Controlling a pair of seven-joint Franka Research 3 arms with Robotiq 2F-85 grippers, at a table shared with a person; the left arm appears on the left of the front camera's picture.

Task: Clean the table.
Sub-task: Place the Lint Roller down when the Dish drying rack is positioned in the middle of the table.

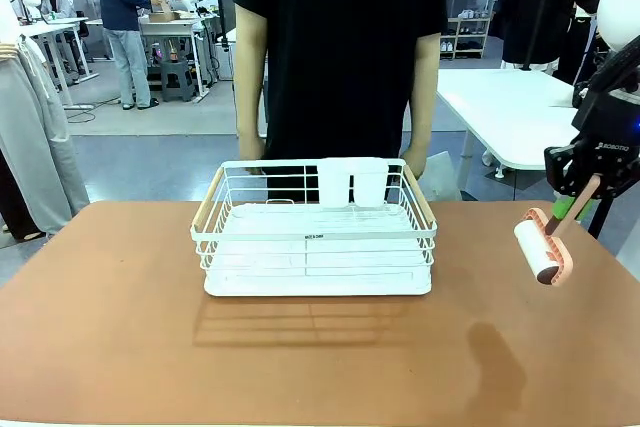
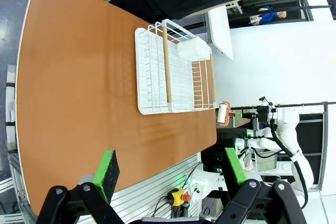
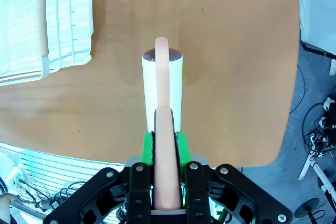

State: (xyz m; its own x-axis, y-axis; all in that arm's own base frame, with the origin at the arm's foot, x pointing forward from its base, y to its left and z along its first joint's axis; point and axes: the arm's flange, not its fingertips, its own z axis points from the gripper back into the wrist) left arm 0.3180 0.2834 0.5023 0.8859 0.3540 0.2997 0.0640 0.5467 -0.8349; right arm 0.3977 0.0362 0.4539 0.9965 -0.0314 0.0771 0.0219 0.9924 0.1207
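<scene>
Front view: reddish-brown bench [image 1: 120, 327] spreading from the near edge to the far side. White wire dish rack [image 1: 316, 232] with wooden side handles standing on it near the middle, toward the far edge, two white cups [image 1: 350, 183] hooked at its far rail. Person in black [image 1: 340, 47] standing just behind the rack, hands at its far corners. Right claw [image 1: 572, 204] hanging above the bench's right part, shut on the pink handle of a lint roller [image 1: 543, 248], white roll tilted down, clear of the surface.

Left wrist view: left claw [image 2: 170, 169] spread wide, green pads [image 2: 108, 170] well apart, holding nothing, hovering off the near edge of the bench [image 2: 79, 103]. Rack [image 2: 173, 72] lying sideways in frame; roller [image 2: 223, 114] seen small beyond it.

Right wrist view: right claw [image 3: 164, 145] clamped on the roller's pink handle [image 3: 164, 145], white roll [image 3: 163, 87] pointing away over the bench [image 3: 236, 51]. Corner of the rack [image 3: 42, 24] at upper left.
</scene>
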